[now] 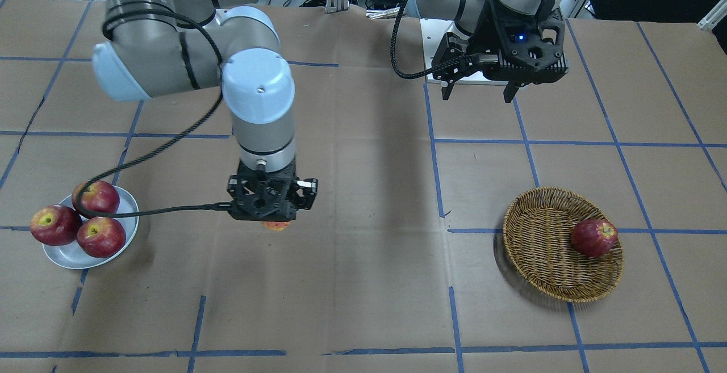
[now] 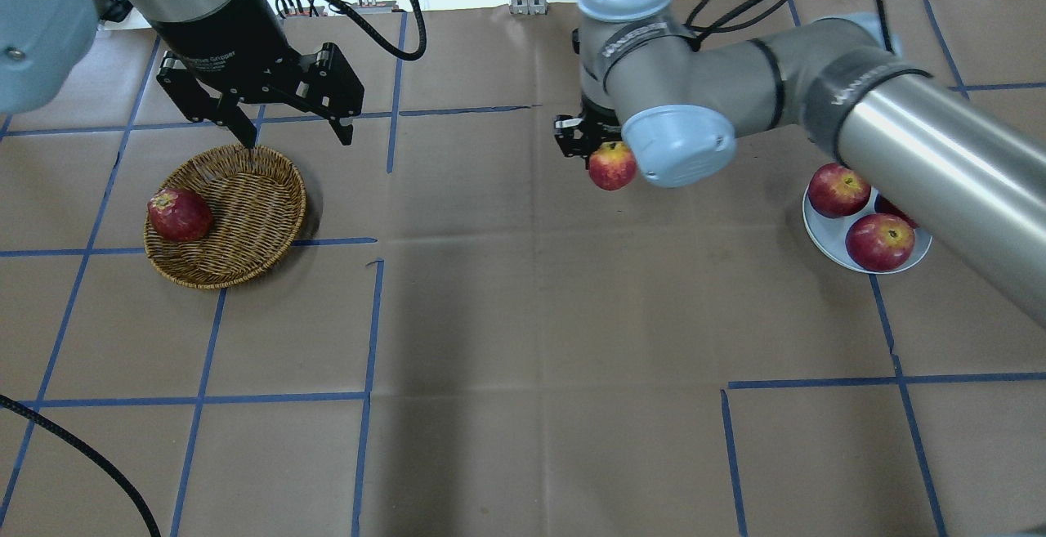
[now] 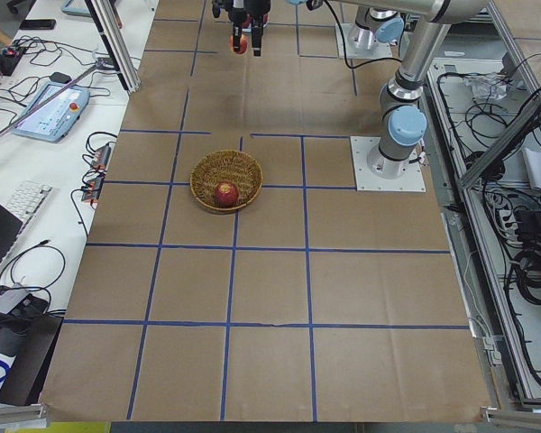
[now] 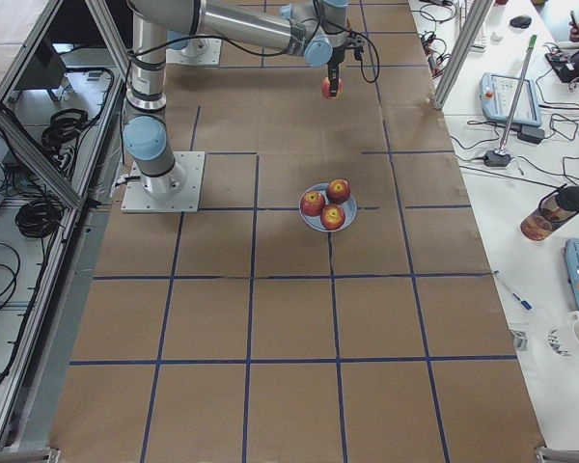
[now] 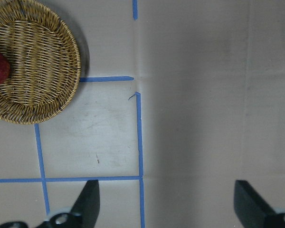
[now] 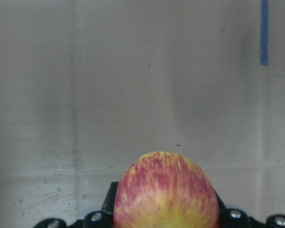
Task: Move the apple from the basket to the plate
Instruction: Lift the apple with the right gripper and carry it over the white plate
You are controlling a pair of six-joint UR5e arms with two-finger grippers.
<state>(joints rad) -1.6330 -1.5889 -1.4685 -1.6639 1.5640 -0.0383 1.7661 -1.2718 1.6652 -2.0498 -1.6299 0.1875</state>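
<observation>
R pincer (image 2: 609,161) grips the smooth round apple (image 6: 166,190), red streaked w/ yellow, in mid-air over the brown paper surface (image 2: 523,316), betw. plate and basket. The glossy pale plate (image 2: 820,234) carries three dark red apples (image 2: 879,242). Farther off, the woven wicker basket (image 2: 253,194) holds one more, w/ the L pincer (image 2: 298,142) spread wide and empty nearby.

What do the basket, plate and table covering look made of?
Basket: woven wicker or rattan, tan, matte; the strand weave shows. Plate: probably glazed ceramic or melamine, pale grey-white, smooth with slight sheen. Table covering: brown cardboard or kraft paper, matte, creased, with blue tape lines.
</observation>
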